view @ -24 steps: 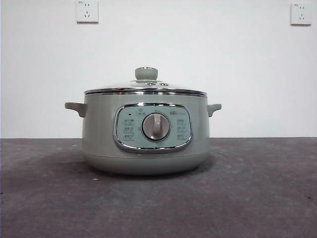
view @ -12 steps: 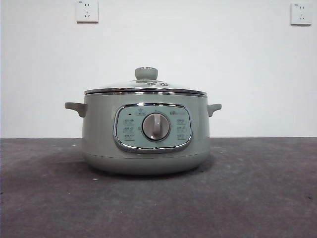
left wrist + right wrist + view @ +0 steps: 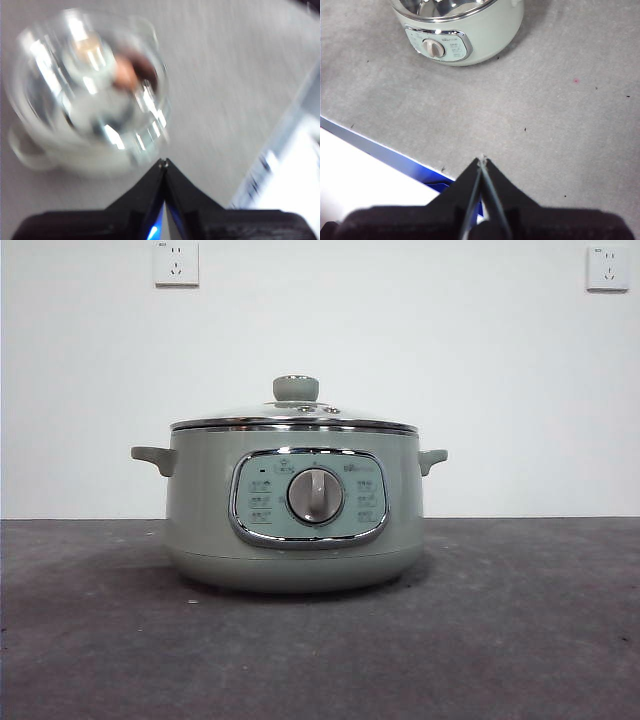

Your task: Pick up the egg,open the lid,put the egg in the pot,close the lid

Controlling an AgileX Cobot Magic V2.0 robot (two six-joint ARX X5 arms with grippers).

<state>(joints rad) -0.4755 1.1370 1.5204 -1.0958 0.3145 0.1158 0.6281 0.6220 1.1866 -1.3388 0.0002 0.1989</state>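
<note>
Pot (image 3: 295, 525) sat mid-table, lid (image 3: 294, 417) on. Egg (image 3: 126, 74) showed blurred through glass, inside pot. Left gripper (image 3: 163, 162) hung in front of pot, jaws pressed together. Right gripper (image 3: 482, 160) near table edge, jaws together, empty.

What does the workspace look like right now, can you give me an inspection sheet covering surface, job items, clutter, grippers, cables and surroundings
Surface: grey table, small dark specks and one pink spot in the right wrist view.
Pot: sage-green pot upright at table centre, dial facing the front camera.
Lid: glass lid seated on the pot, knob up.
Egg: blurred orange-brown egg visible through the lid, inside the pot.
Clutter: nothing seen.
Grippers: left gripper in front of the pot, jaws shut, empty; right gripper off near the table edge, jaws shut, empty.
Cables: nothing seen.
Surroundings: white wall with two sockets.
</note>
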